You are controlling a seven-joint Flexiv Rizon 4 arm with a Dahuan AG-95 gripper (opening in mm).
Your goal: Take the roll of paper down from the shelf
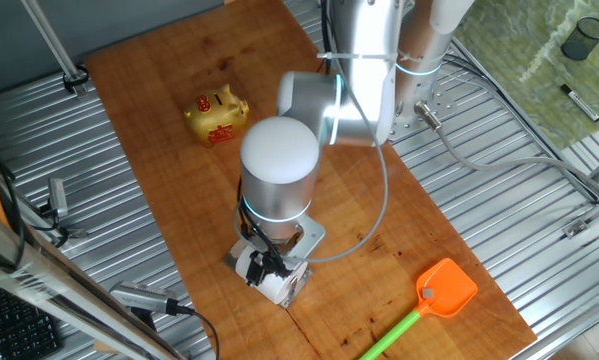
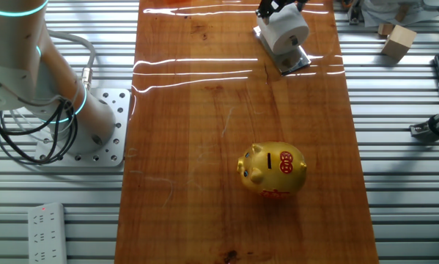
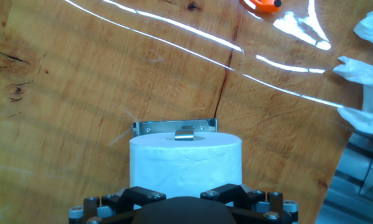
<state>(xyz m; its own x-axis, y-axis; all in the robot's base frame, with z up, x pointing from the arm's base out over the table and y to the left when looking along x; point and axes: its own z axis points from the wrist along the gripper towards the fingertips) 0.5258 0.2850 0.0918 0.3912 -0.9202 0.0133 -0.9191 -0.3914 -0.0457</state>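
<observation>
hand (image 3: 185,198) at the bottom edge of the hand view, right over the roll of paper (image 3: 185,163), black fingers either side; can't tell if they're squeezing it. the roll sits on the shelf (image 3: 175,127), lower middle of frame, on the wooden bench (image 2: 204,147). golden piggy bank (image 2: 273,169) well apart.

Arm (image 1: 351,75): smooth silver-white cylindrical segments with rounded end caps, thin cyan light rings at the joints; a grey cable loops from the upper links down toward the wrist. Base (image 2: 102,139) sits on a pale perforated metal plate with black cables bundled beside it. The gripper (image 3: 185,202) is black at the jaws, angular, with small silver screws and rollers along its lower edge in the hand view.
</observation>
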